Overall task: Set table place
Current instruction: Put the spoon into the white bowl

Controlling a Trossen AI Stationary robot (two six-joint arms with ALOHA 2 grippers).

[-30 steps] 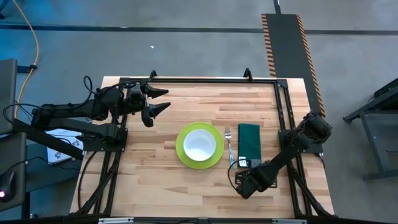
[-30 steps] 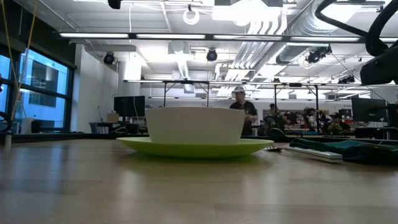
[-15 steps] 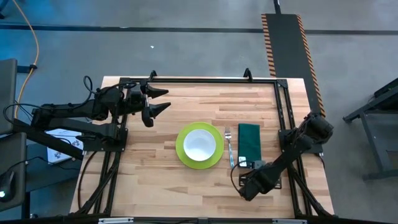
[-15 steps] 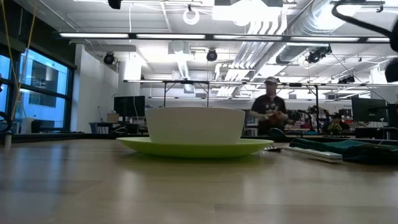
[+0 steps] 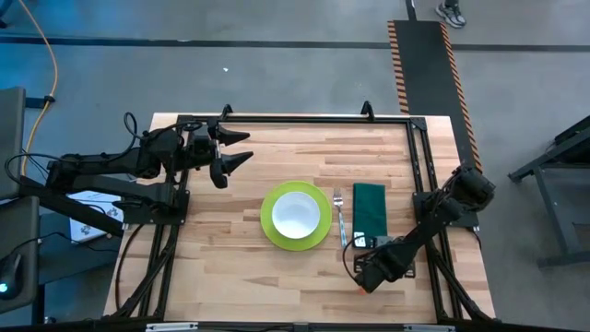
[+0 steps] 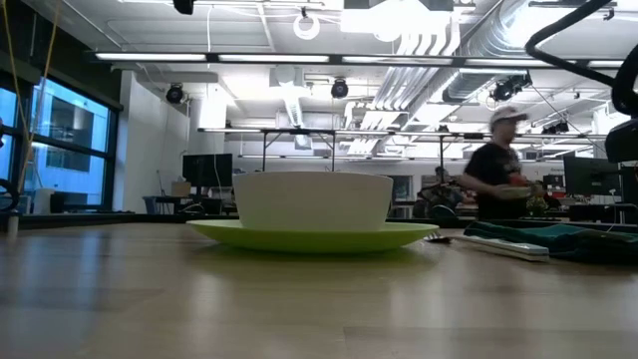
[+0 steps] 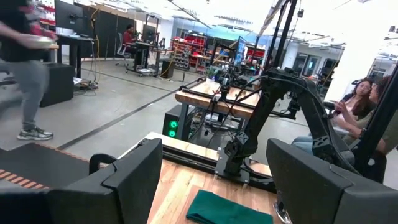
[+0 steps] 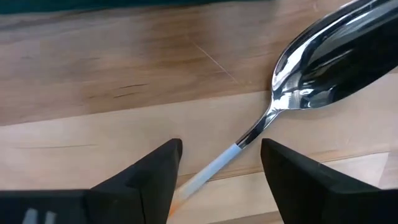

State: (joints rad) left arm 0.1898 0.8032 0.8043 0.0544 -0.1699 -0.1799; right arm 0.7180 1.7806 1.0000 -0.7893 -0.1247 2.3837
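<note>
The white bowl (image 5: 295,213) stands in the lime-green plate (image 5: 270,224) at the table's middle; both also show in the low view, bowl (image 6: 314,199) and plate (image 6: 314,236). The fork (image 5: 338,217) lies right of the plate. The dark green napkin (image 5: 370,208) lies right of the fork. The spoon (image 8: 323,56) lies flat on the wood near the napkin's near edge. My right gripper (image 8: 221,144) is open and low over the table (image 5: 230,267), one finger on either side of the spoon's handle (image 8: 211,171), apart from it. My left gripper (image 5: 244,148) is open and empty at the far left.
The black frame (image 5: 295,118) edges the table. The left wrist view looks across to the napkin (image 7: 230,208) and my right arm (image 7: 280,118). A person (image 6: 498,170) walks in the room behind, and others sit beyond the table (image 7: 357,102).
My right arm has shifted slightly toward the table's right edge and stays low over the spoon. The spoon, plate, bowl, fork and napkin have not moved. A person in the room behind has walked across toward the right.
</note>
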